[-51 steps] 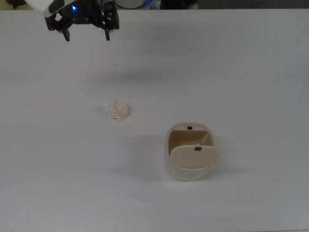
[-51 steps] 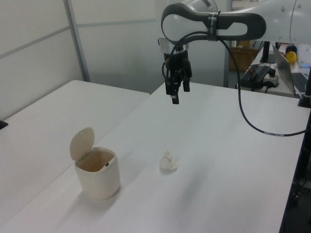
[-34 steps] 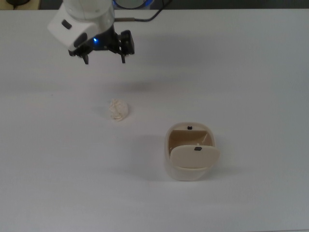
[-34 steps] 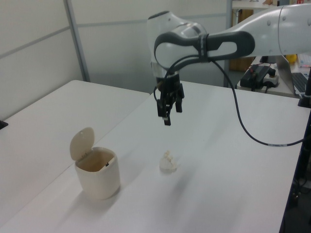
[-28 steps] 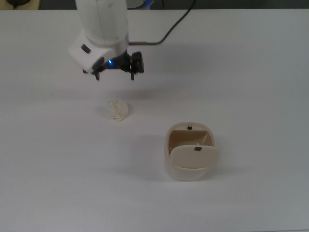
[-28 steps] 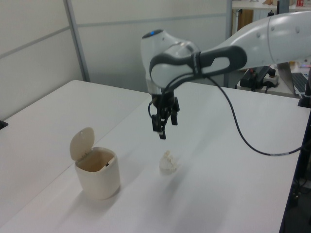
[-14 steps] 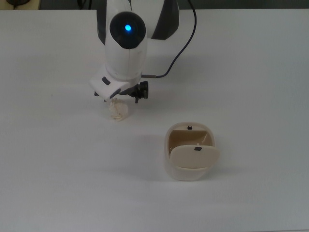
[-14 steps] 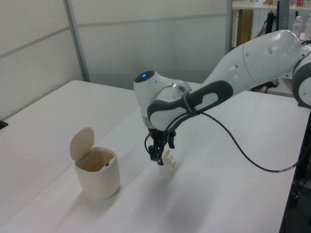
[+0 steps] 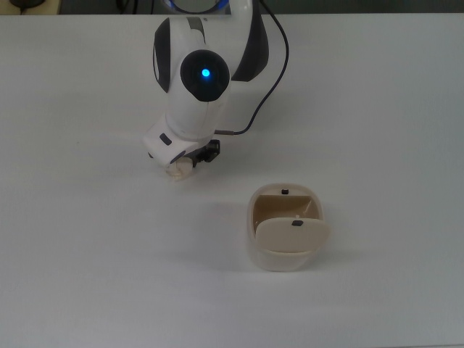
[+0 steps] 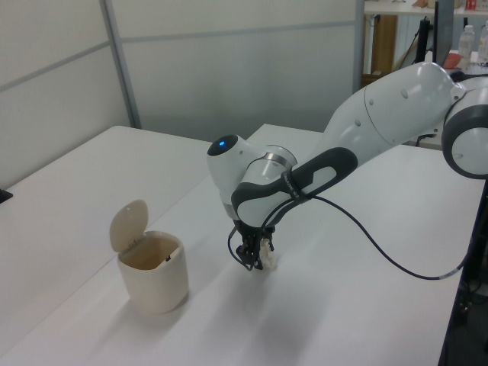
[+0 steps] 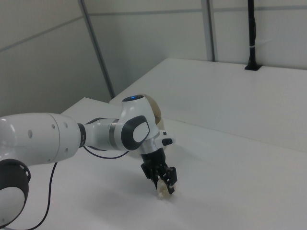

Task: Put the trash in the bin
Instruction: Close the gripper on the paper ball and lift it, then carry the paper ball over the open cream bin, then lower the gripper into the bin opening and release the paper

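The trash (image 9: 176,172) is a small crumpled off-white ball on the white table, mostly covered by the arm's hand in the top view. My gripper (image 9: 185,164) is down at the table with its black fingers on either side of the trash (image 11: 164,190), open. The left view shows the gripper (image 10: 256,261) low against the trash (image 10: 268,258). The cream-beige bin (image 9: 285,239) stands apart toward the top view's lower right, its flap lid (image 9: 292,233) swung open. In the left view the bin (image 10: 154,276) is on the left view's left. In the right view the arm hides most of it.
The white table (image 9: 87,275) stretches around both things. A black cable (image 9: 272,69) runs from the arm's wrist toward the base. In the left view a second table (image 10: 53,198) adjoins on the left view's left, and a wall stands behind.
The arm has come from the top view's upper left, over the trash, and dropped until the open fingers straddle it. Trash and bin have not moved.
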### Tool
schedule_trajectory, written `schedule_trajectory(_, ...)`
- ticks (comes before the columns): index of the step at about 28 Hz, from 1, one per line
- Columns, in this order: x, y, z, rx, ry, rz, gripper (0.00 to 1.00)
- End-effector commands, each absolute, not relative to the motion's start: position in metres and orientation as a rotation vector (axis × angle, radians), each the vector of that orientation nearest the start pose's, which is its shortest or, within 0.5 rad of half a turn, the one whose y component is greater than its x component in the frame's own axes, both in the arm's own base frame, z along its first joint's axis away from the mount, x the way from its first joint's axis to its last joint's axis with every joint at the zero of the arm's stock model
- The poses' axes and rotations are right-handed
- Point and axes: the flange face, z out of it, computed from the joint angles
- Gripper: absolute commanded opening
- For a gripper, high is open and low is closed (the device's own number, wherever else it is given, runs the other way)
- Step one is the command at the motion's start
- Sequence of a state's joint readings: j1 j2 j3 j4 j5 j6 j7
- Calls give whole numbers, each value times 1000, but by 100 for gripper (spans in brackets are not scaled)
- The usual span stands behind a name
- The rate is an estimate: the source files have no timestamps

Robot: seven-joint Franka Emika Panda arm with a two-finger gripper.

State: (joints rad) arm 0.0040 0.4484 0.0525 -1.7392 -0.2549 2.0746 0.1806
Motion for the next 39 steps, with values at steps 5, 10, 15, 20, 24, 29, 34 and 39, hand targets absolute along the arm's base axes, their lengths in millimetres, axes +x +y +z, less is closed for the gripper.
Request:
schedule_trajectory(5, 655, 21, 351, -3350, 33, 11, 0)
schedule_trajectory(10, 662, 29, 432, -3251, 118, -144, 0)
schedule_trajectory(15, 670, 56, 498, -3162, 140, -225, 0)
schedule_trajectory(20, 672, 91, 522, -3104, 172, -300, 0)
schedule_trajectory(24, 675, 119, 522, -3075, 177, -367, 0)
schedule_trajectory(29, 686, 161, 499, -3014, 273, -475, 5)
schedule_trajectory(34, 697, 173, 478, -2964, 390, -524, 15)
schedule_trajectory(39, 696, 193, 474, -2935, 443, -552, 100)
